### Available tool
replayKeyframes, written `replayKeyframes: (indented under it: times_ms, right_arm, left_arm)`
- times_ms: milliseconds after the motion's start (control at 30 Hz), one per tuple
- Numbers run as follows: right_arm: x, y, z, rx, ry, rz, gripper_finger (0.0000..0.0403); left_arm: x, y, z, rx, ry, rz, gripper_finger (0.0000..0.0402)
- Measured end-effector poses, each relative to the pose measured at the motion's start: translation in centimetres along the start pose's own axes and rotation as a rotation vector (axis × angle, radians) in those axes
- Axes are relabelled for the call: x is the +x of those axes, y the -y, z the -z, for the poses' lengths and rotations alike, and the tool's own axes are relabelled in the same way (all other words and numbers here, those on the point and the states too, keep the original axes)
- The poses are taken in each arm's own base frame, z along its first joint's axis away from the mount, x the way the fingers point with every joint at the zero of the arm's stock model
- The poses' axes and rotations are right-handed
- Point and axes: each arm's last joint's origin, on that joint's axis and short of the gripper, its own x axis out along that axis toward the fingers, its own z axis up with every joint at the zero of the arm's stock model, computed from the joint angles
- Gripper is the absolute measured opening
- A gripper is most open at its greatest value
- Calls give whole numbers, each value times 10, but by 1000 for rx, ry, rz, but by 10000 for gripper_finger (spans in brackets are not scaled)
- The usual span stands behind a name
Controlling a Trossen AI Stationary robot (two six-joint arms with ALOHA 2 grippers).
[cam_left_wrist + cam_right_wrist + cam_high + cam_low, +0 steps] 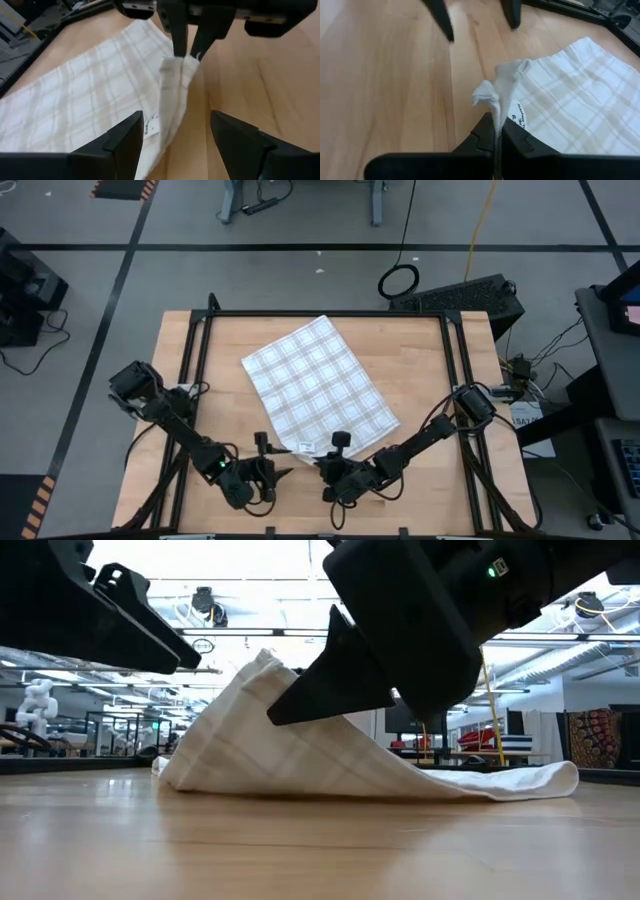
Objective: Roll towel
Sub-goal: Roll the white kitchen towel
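Observation:
The towel [320, 385], white with a tan plaid grid, lies spread at a slant across the middle of the wooden table. Its near corner is raised into a peak [265, 660], and a small printed tag [517, 112] sits at the edge there. My right gripper [322, 462] is shut on that corner and also shows in the left wrist view [187, 42]. My left gripper [175, 137] stands open just to the left of it [278, 476], facing the raised corner, with nothing between its fingers. My right gripper pinches the towel's near corner [496, 115] between its two shut fingers, where the cloth is bunched into a fold. The fingers come slanting down from the table's near right. The corner tip [487, 92] sticks out past the fingers, lifted off the table. The rest of the towel slopes down onto the wood [500, 780].
Black frame rails [320, 314] run along the table's far edge and both sides. Bare wood [200, 350] lies to the left of the towel, and more along the near edge. A black case [460, 295] stands on the floor beyond the far right corner.

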Motion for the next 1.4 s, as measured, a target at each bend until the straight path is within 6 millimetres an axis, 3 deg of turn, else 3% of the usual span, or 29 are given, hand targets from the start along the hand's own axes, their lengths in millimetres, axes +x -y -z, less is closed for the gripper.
replayKeyframes:
  times_ms: [300, 500, 1000, 1133, 1400]
  right_arm:
    - [0, 0, -2, 15, 15, -3, 2]
    - [0, 0, -2, 38, 13, -4, 2]
    - [0, 0, -2, 62, 13, -6, 2]
    - [0, 0, -2, 63, 14, -7, 2]
    - [0, 0, -2, 63, 13, -7, 2]
  left_arm:
    - [22, 11, 8, 50, 52, -12, 235]
    - [27, 7, 9, -1, 49, -64, 235]
    - [41, -5, 13, 22, -46, 0, 231]
    - [45, -8, 13, 8, -69, 34, 183]
    - [49, -12, 12, 13, -73, 24, 16]
